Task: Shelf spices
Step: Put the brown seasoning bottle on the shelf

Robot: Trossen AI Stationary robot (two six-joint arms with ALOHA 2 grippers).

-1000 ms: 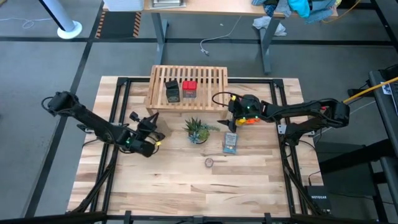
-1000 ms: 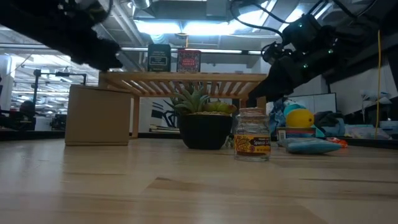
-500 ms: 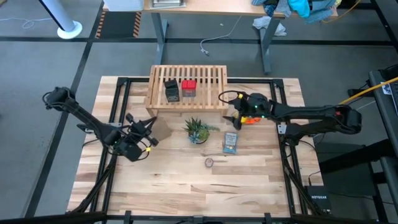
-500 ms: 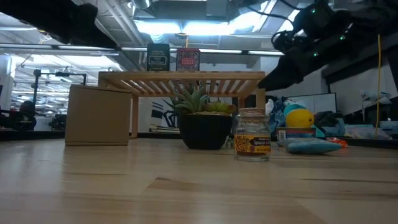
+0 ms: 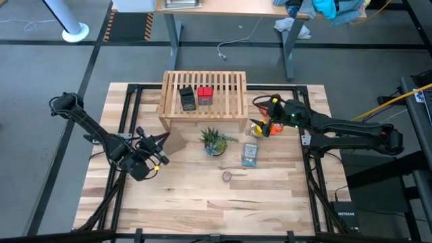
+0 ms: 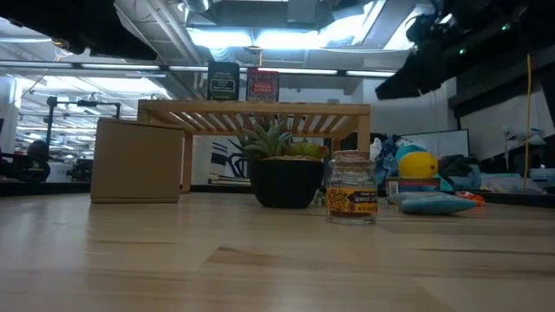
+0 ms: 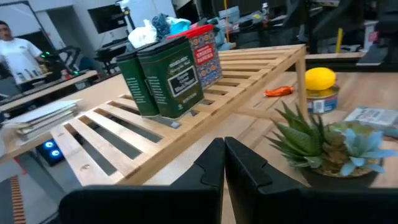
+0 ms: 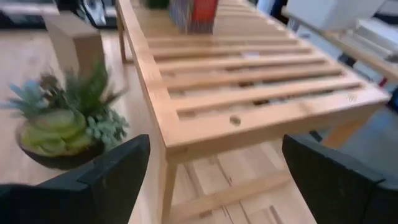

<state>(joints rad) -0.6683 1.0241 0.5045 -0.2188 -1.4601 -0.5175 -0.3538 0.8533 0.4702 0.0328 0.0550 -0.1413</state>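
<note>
Tins stand upright on the slatted top of the light-wood shelf (image 5: pixel 202 94): the dark tins (image 5: pixel 187 99) and, beside them, the red tins (image 5: pixel 204 95). They also show as the dark tins (image 7: pixel 168 78) and red tins (image 7: pixel 205 53) in the left wrist view. The small round jar (image 5: pixel 227 176) stands on its base on the table, nearer than the shelf, and its label shows on the jar (image 6: pixel 352 187) in the low view. My left gripper (image 5: pixel 160 143) is shut, off the shelf's near left corner. My right gripper (image 5: pixel 262 113) is open wide, by the shelf's right end.
A potted plant (image 5: pixel 214 142) stands just near of the shelf, and a flat blue packet (image 5: pixel 250 154) lies to its right. Yellow and orange items (image 5: pixel 260 128) sit under my right gripper. A cardboard box (image 6: pixel 139 160) stands by the shelf's left leg. A person (image 7: pixel 12 37) is beyond the table.
My left gripper has drawn back from the shelf toward the table's near left. My right gripper has moved up and toward the right edge, away from the shelf's right end. The tins and the jar have stayed where they were.
</note>
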